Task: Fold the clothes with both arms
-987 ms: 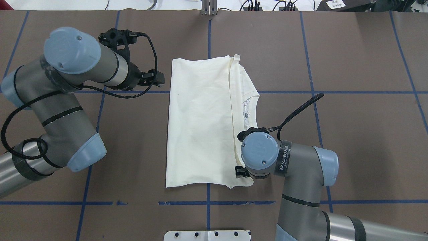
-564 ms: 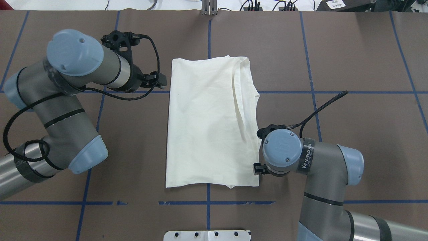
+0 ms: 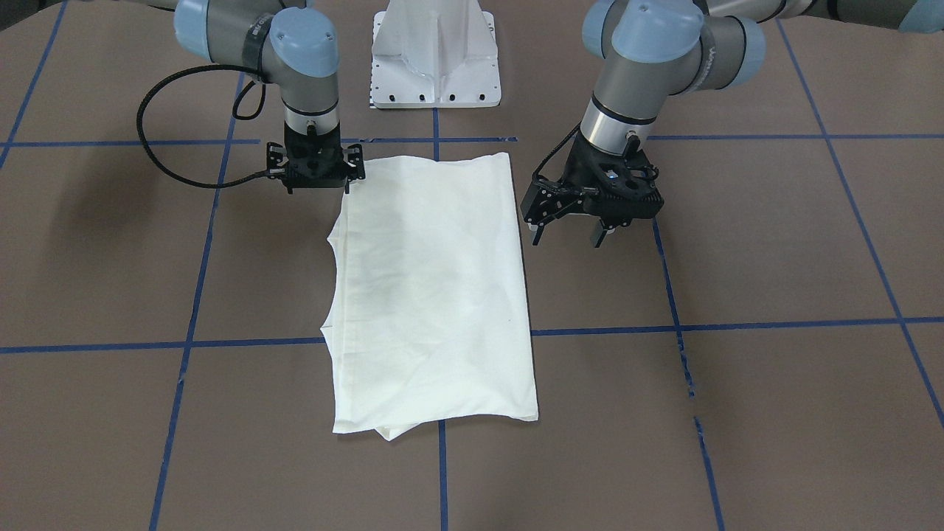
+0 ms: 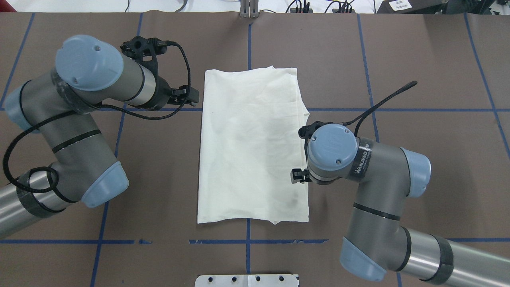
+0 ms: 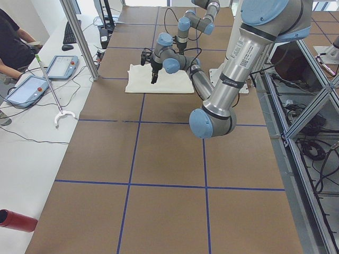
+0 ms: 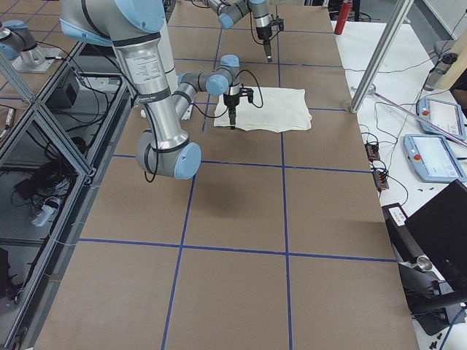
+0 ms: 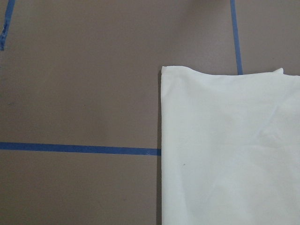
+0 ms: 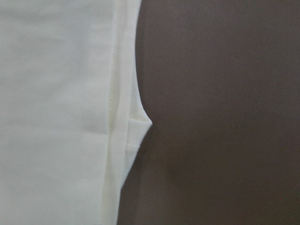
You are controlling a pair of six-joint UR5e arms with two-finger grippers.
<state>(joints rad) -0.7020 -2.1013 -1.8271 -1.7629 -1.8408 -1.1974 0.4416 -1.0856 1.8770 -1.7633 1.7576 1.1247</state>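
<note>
The flap the right gripper (image 3: 317, 186) was laying over a second ago now lies flat, so the shirt (image 3: 435, 295) is a plain, tidy rectangle and that fold looks done. The gripper has slid along the hem and hangs just over it, jaws seemingly parted and empty. The left gripper (image 3: 568, 232) has stayed put, spread wide and holding nothing, with the shirt's corner just beside it. Underneath is a brown table (image 3: 737, 251) gridded with blue tape (image 3: 737, 323). Beyond its end, tablets (image 5: 24, 90) sit on a bench by a person (image 5: 10, 39).
</note>
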